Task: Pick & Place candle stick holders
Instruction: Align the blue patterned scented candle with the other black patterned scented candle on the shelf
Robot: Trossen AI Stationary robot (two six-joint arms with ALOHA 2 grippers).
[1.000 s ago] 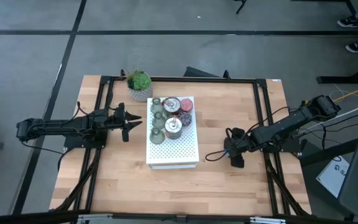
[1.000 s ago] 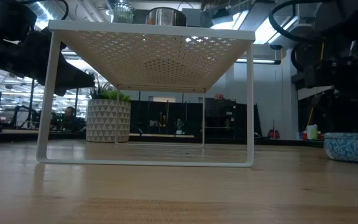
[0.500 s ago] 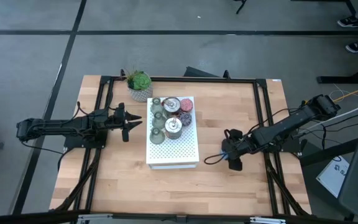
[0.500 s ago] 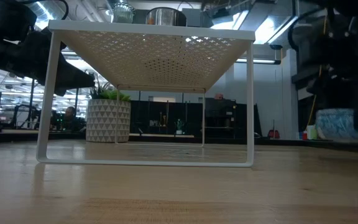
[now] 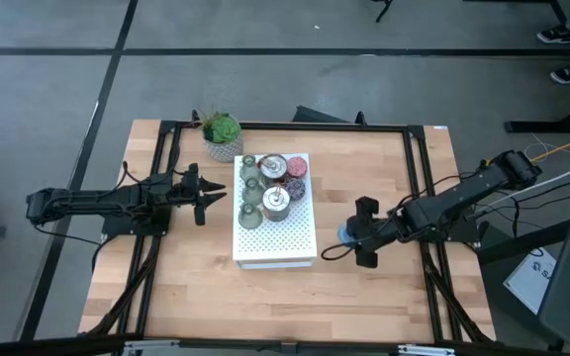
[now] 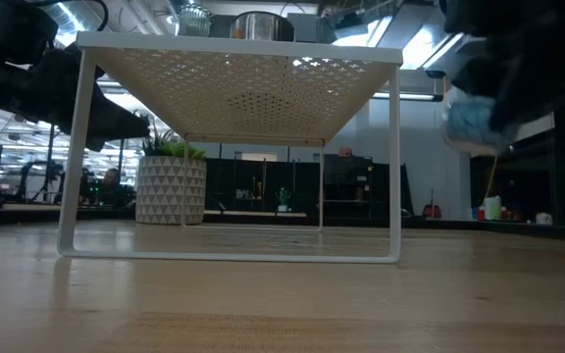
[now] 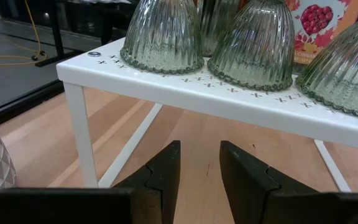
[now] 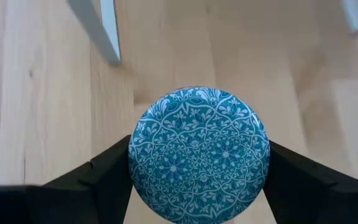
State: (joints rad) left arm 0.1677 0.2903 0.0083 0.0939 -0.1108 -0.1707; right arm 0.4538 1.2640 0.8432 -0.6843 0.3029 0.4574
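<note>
My right hand (image 8: pixel 197 180) grips the blue holder (image 8: pixel 199 154), raised off the tabletop (image 5: pixel 384 297). I should clear the rack (image 5: pixel 290 247) edge ahead before lowering it level.

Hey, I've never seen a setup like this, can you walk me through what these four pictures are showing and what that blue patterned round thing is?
Two dark robot arms work at a wooden table. One picture looks straight down, one looks level across the tabletop, and two come from cameras on the arms' wrists. In the middle stands a white perforated rack with small candle stick holders on top: ribbed green glass holders, silvery ones and a couple of coloured ones. A potted plant sits at its corner. The blue patterned disc is a blue candle holder, gripped by the right gripper and lifted off the table beside the rack. The left gripper waits, empty, fingers slightly apart, by the rack's other side.
</note>
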